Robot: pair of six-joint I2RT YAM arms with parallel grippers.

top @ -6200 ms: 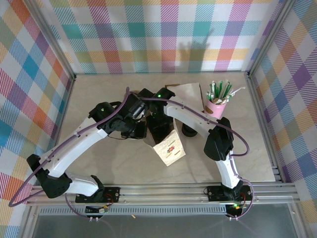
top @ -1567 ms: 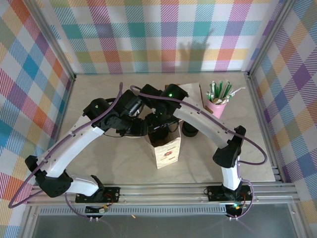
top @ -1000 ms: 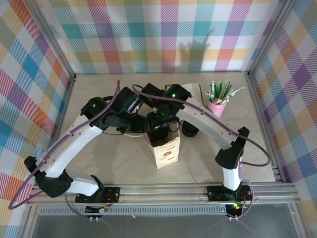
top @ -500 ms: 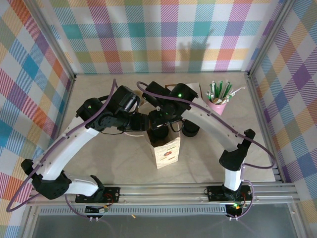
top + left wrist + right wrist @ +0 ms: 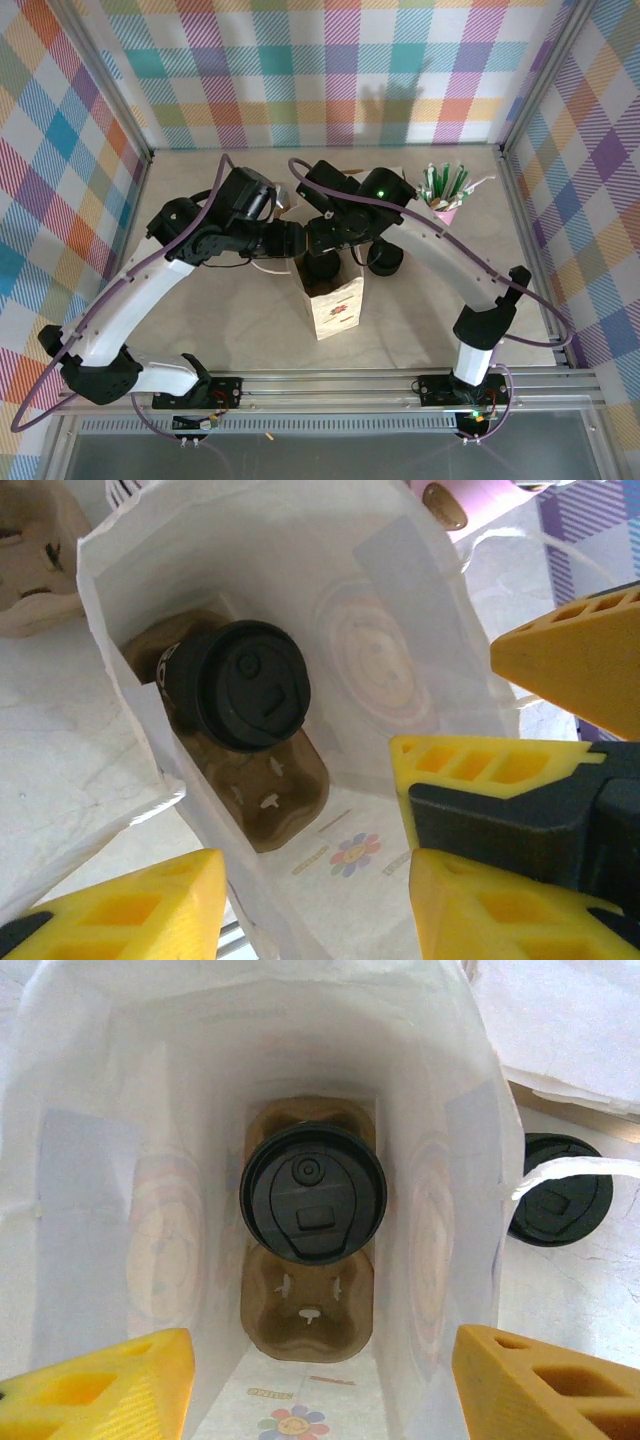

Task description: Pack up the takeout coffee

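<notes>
- Right claw (image 5: 320, 1360) hangs point-down over the open mouth of a white paper bag (image 5: 455, 1110). Its yellow fingers (image 5: 100, 1385) are spread wide, one on each side of the mouth, and grip nothing.
- Left claw (image 5: 315, 880) is at the same bag, close beside the right one. Its fingers (image 5: 130, 915) stand well apart and hold nothing, and the bag's near wall runs between them.
- Straight below both claws, at the bottom of the bag, stands the takeout coffee (image 5: 313, 1192). It is upright with its round black lid on. Its side is mostly hidden from above.
- The coffee sits in one pocket of a brown cardboard cup carrier (image 5: 308, 1315) lying flat on the bag's floor. The carrier's other pocket, the one nearer the claws in both wrist views, is empty.
- Outside the bag, just past the right claw's right finger, a second takeout cup with a black lid (image 5: 560, 1200) rests on the pale desk (image 5: 590, 1300). A white bag handle (image 5: 580, 1172) crosses in front of it.
- Beyond the left claw, outside the bag, lies another piece of brown moulded pulp (image 5: 30, 575).
- Farther off to the right of both claws stands a pink cup (image 5: 437, 218) holding green-and-white sticks (image 5: 445, 183).
</notes>
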